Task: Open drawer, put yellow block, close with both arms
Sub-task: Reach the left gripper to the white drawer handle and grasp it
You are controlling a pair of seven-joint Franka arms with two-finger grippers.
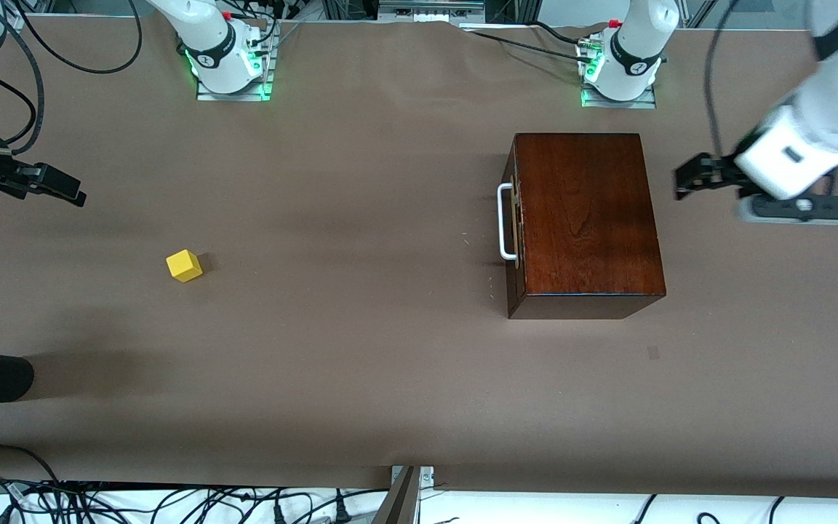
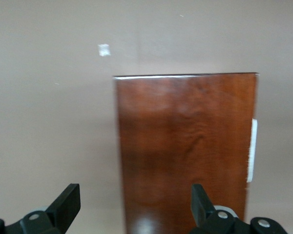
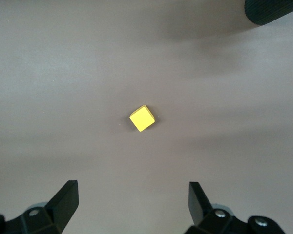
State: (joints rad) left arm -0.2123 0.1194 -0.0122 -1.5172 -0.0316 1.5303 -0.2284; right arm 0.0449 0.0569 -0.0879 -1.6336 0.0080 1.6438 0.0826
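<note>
The yellow block (image 1: 184,266) sits alone toward the right arm's end of the table, well apart from the shut drawer (image 1: 512,222). The right gripper (image 3: 132,204), jaws spread and empty, hangs near it. The left gripper (image 2: 134,207), also spread, hovers beside the box, away from the handle (image 1: 506,221).

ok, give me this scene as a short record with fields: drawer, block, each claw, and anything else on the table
drawer: shut in the wooden box, white handle facing the right arm's end
yellow block: on the table, toward the right arm's end, apart from the box
left claw: open, in the air beside the box, empty
right claw: open, above the table, empty
other: black cylinder at the right arm's end
</note>
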